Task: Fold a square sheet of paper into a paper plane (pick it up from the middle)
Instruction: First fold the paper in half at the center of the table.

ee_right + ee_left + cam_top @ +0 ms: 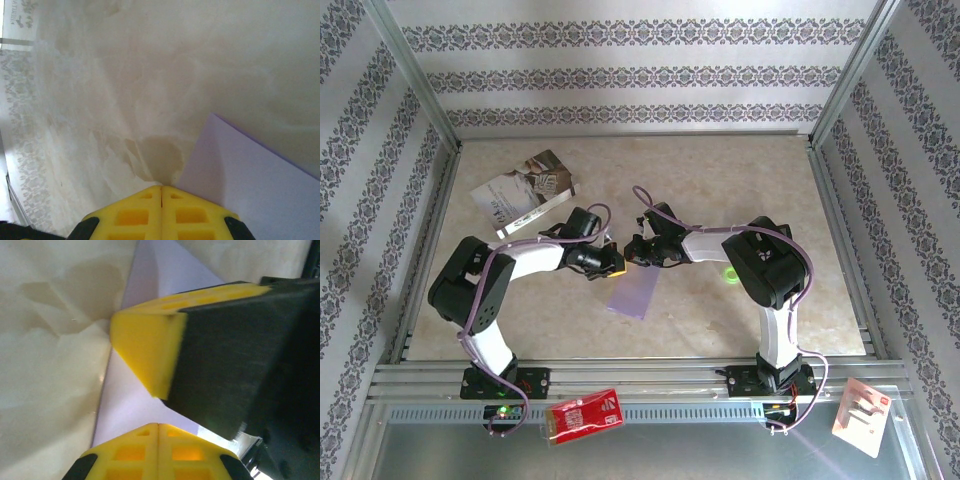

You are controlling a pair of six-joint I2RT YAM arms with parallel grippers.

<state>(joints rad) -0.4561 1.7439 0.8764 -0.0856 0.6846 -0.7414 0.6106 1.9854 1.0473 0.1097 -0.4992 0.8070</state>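
— Yellow fingers of the left pincer (158,426) are seen nearest in the left wrist view. They are shut tight together, and nothing is caught between them. Which step is in hand?

— It is judged that a crease is being pressed down. The square sheet of paper (633,293) is laid flat on the table (750,190), in the middle between the two arms. It seems folded at least once, but no dart shape is reached yet.

— And the right pincer (161,190)?

— It is closed also, and nothing is held in it. In its own wrist view the lilac sheet is found just beside the tips, on the right. In the left wrist view one of its fingers is set on the left border of the sheet, and the left pincer is placed over the near part.

— What is called for next?

— Probably one pincer must be opened and an edge must be lifted, while the sheet is held down by the other. Care is needed, because thin paper is easily shifted.
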